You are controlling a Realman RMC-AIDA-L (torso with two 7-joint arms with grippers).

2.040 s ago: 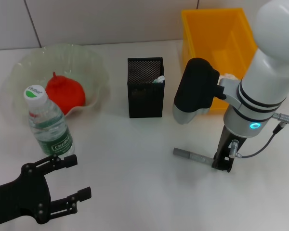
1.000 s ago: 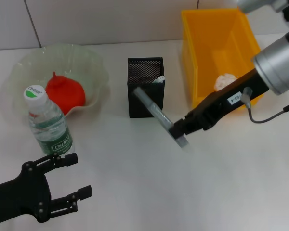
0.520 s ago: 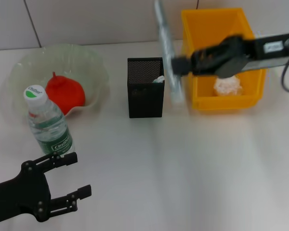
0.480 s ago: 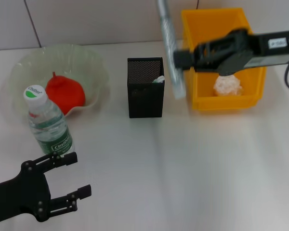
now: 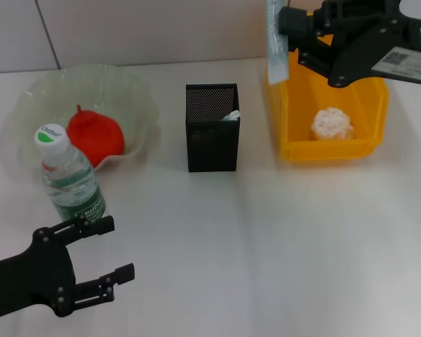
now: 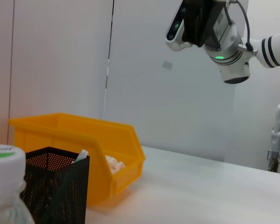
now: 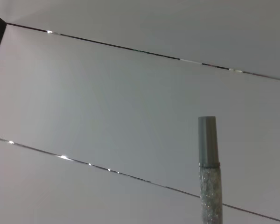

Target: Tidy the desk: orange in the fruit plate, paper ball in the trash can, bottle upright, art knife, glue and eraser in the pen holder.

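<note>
High over the near-left rim of the yellow trash can (image 5: 330,149), my right gripper (image 5: 286,20) is shut on the art knife (image 5: 274,43), a slim grey capped stick (image 7: 209,177) held upright. The paper ball (image 5: 331,123) lies in the can. The black mesh pen holder (image 5: 212,130) holds a white, green-tipped item (image 5: 231,114); I cannot tell whether it is the glue. The eraser is out of view. An orange (image 5: 95,133) sits in the fruit plate (image 5: 137,84). The bottle (image 5: 71,182) stands upright. My left gripper (image 5: 119,247) is open near the front left.
The left wrist view shows the bottle cap (image 6: 4,158), the pen holder (image 6: 56,186), the yellow can (image 6: 84,135) with the paper ball (image 6: 113,162), and the right arm (image 6: 210,28) up high. A tiled wall stands behind the white table (image 5: 266,246).
My right gripper picked the art knife off the table at the front right, then carried it up and back to above the can's left rim. The left arm barely moved.
</note>
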